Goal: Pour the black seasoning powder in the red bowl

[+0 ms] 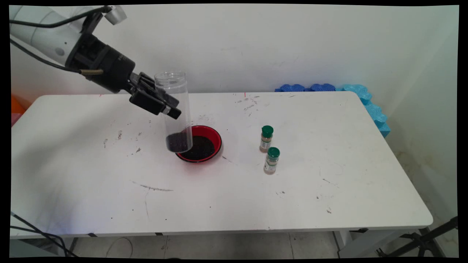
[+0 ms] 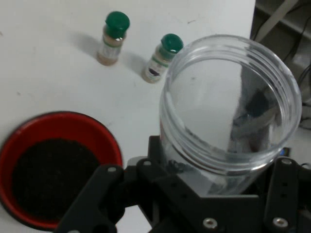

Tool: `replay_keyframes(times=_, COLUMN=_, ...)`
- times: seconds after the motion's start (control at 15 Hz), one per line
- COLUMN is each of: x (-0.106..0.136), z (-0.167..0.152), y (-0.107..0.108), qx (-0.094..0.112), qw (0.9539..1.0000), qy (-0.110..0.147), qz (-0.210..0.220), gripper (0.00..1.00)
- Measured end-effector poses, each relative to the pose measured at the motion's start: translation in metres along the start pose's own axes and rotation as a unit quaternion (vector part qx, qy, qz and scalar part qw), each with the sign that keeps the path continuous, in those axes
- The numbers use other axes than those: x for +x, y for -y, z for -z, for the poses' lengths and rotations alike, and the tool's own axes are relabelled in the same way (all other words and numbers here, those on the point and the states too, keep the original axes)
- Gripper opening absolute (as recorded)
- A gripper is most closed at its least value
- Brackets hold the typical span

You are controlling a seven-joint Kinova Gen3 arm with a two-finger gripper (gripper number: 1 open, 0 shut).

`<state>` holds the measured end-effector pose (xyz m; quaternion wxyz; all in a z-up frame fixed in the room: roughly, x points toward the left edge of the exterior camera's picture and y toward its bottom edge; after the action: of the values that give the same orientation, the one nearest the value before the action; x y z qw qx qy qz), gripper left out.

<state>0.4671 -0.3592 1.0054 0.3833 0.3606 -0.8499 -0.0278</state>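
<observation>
My black gripper (image 1: 166, 104) is shut on a tall clear plastic jar (image 1: 174, 109), holding it upright in the air by its middle. The jar's mouth is open at the top, and a little dark grainy stuff lies at its bottom. In the hand view the jar's open rim (image 2: 228, 104) fills the right side above the black linkage. Just right of and below the jar's base, a red bowl (image 1: 218, 140) on the table holds the same dark grains; it shows as the red bowl (image 2: 97, 133) at the lower left of the hand view.
Two small spice bottles with green caps stand right of the bowl, one (image 1: 266, 138) farther back and one (image 1: 271, 160) nearer; they also appear in the hand view (image 2: 112, 39) (image 2: 161, 58). Blue foam pieces (image 1: 365, 100) lie along the table's far right corner.
</observation>
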Motion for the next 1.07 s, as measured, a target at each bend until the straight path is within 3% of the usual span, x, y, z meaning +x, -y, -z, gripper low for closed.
replay_keyframes(times=0.2, x=-0.003, z=-0.006, y=-0.001, qx=-0.019, qw=0.9983, qy=0.002, qz=0.056, gripper=0.00)
replay_keyframes(times=0.73, x=-0.014, z=-0.029, y=0.007, qx=-0.051, qw=0.9841, qy=0.009, qz=0.170, gripper=0.00)
replay_keyframes(times=0.87, x=-0.016, z=-0.036, y=0.009, qx=-0.060, qw=0.9786, qy=0.008, qz=0.197, gripper=0.00)
replay_keyframes(times=1.07, x=-0.018, z=-0.046, y=0.013, qx=-0.069, qw=0.9659, qy=0.007, qz=0.249, gripper=0.00)
